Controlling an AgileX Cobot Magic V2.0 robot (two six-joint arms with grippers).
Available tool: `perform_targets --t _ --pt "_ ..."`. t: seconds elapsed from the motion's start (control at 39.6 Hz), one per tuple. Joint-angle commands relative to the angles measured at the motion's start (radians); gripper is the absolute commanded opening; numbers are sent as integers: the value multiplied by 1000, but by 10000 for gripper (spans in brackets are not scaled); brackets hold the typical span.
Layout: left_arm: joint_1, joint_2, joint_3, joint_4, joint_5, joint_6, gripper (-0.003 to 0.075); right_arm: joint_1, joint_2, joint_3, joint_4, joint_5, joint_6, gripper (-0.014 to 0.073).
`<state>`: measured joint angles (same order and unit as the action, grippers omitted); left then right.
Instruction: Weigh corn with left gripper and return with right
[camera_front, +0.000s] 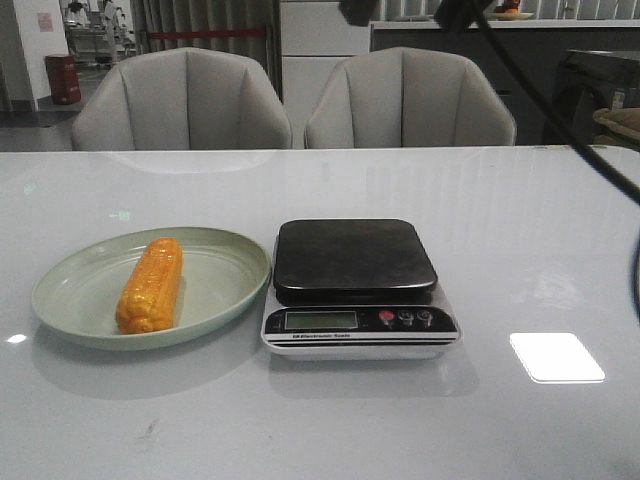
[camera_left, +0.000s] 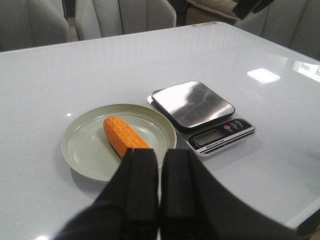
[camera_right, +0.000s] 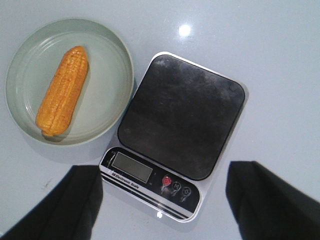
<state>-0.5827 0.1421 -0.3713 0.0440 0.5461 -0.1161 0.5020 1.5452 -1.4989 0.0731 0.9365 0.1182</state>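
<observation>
Orange-yellow corn (camera_front: 150, 284) lies flat in the plate (camera_front: 222, 262), lengthwise toward the camera in the front view and a little off the plate's middle, free of any hand. Just beside the plate, on the robot's right, sits the scale (camera_front: 360, 289), its dark pan bare and its display facing the robot — so a reading could be taken while the cob was set there. Plate and scale stand almost edge to edge on the pale bench (camera_front: 520, 240), which kept the carry short.

Left hand (camera_left: 159, 187) is drawn back, high and well clear of the plate, with its fingers pressed together, holding nothing. Right hand (camera_right: 160, 200) hangs over the scale, fingers spread wide and empty — drawing away after bringing the corn back. Weighing is already over.
</observation>
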Motion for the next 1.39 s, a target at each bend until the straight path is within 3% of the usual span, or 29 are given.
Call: perform_targets --t 0.0,0.56,0.93,1.19,1.29,1.36 --pt "0 11 -27 1 -76 -2 113 -6 -162 112 -2 -148 -14 608" --pt "0 11 -27 1 -76 -2 113 -6 -821 861 -20 -626 -16 608" --pt "0 11 -27 1 -76 -2 113 -5 -1256 1108 -59 -664 -24 608" --pt "0 11 -27 1 -76 -2 113 -5 -1349 1194 -80 -693 -26 604" --pt "0 11 -27 1 -76 -2 113 -5 -1348 1194 -80 -701 -26 526" --pt "0 11 -27 1 -76 -2 113 -5 -1348 1194 -81 -700 -26 357"
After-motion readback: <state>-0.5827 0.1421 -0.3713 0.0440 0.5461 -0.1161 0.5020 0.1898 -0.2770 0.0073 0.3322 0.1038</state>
